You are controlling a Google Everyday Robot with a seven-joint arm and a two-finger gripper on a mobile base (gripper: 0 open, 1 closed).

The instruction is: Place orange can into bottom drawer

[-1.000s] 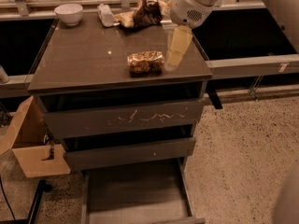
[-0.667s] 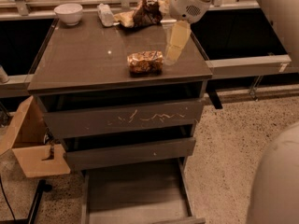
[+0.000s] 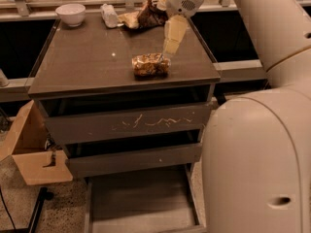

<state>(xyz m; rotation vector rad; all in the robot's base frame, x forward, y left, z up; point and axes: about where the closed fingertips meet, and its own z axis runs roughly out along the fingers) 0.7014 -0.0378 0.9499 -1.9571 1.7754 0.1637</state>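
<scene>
The gripper (image 3: 168,45) hangs right over the orange can (image 3: 151,65)!
Can on its side just below-left of it; bottom drawer (image 3: 141,200) open, well beneath it.

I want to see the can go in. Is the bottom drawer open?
Open: the bottom drawer sticks out, floor showing. The orange can lies on the cabinet, the gripper right over it.

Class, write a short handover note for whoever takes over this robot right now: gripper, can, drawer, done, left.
Gripper: well above the cabinet top, over the right end of the orange can; contact unclear.
Orange can: lying on its side near the top's front edge.
Bottom drawer: pulled open.
Done: drawer open.
Left: grasp the can, lower it into the drawer.
</scene>
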